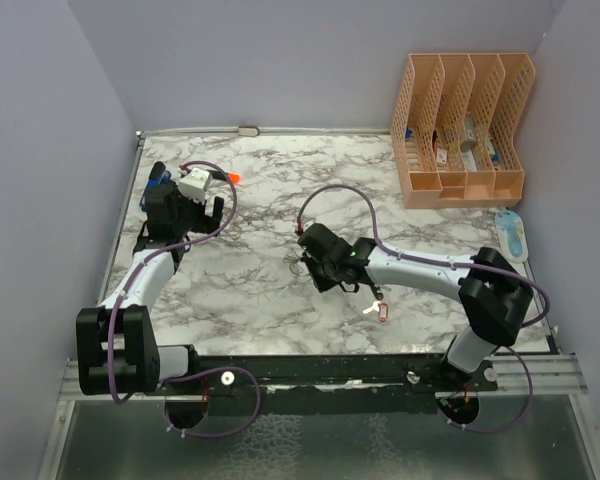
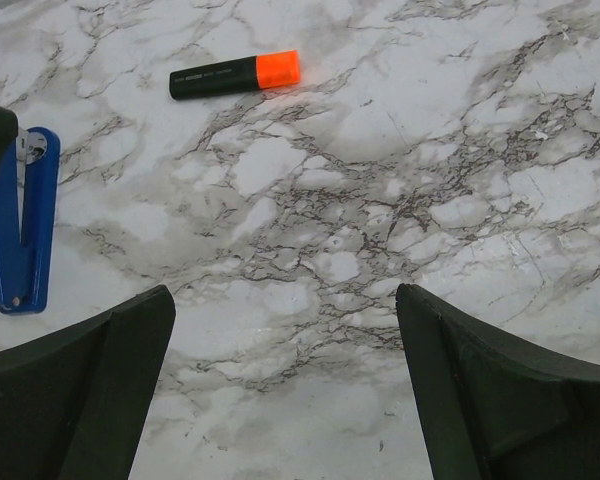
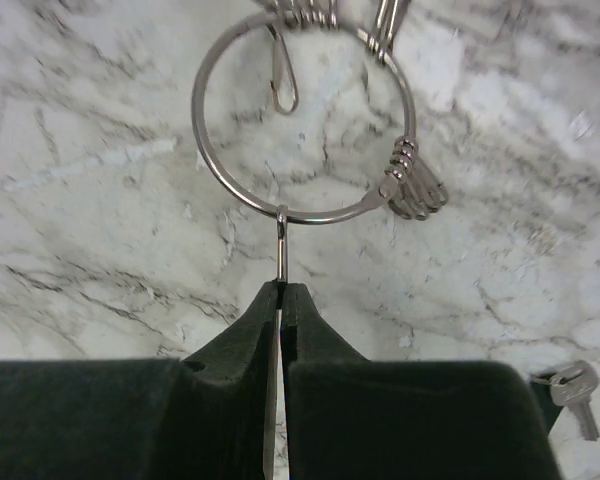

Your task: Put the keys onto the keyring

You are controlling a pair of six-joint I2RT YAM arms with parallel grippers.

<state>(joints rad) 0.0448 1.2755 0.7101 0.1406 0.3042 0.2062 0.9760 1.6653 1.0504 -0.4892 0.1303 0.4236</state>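
**Right claw pinched on a key at the keyring, left claw idle and wide**

Nearest the front edge of the worktop (image 1: 260,310), right of centre, lay the red-tag key (image 1: 380,311), clear of both arms. The right wrist view showed a loose silver key (image 3: 576,386) just beside the claw; couldn't tell if it was the same one.

Mid-worktop: the right claw (image 3: 280,290) was clamped tight on the held key (image 3: 280,250), seen edge-on. Its tip touched the bottom of the keyring (image 3: 199,130). The ring hung in the air from the held key with the threaded keys (image 3: 416,190) bunched on its right side and more at the top.

Far left: the left claw (image 2: 285,300) hung over bare marble, jaws wide, holding nothing. Beyond it were the stapler (image 2: 25,225) and the marker (image 2: 235,75). The organizer (image 1: 460,125) stood in the far right corner.
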